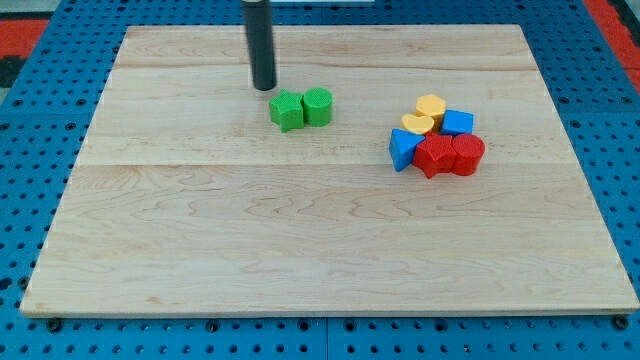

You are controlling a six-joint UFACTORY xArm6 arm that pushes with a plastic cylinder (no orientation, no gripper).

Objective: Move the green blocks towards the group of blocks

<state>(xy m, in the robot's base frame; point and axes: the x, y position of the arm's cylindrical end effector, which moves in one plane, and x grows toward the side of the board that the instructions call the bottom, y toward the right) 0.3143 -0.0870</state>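
Note:
Two green blocks lie side by side above the board's middle: a green star (286,110) on the left, touching a green cylinder (317,106) on the right. My tip (264,87) is just up and left of the green star, a small gap apart. The group lies to the view's right: a yellow hexagon (431,105), a yellow heart (417,124), a blue cube (457,123), a blue triangle (402,149), a red star (434,156) and a red cylinder (467,154), packed together.
The wooden board (300,240) lies on a blue pegboard surface (30,150). The rod rises from the tip out of the view's top.

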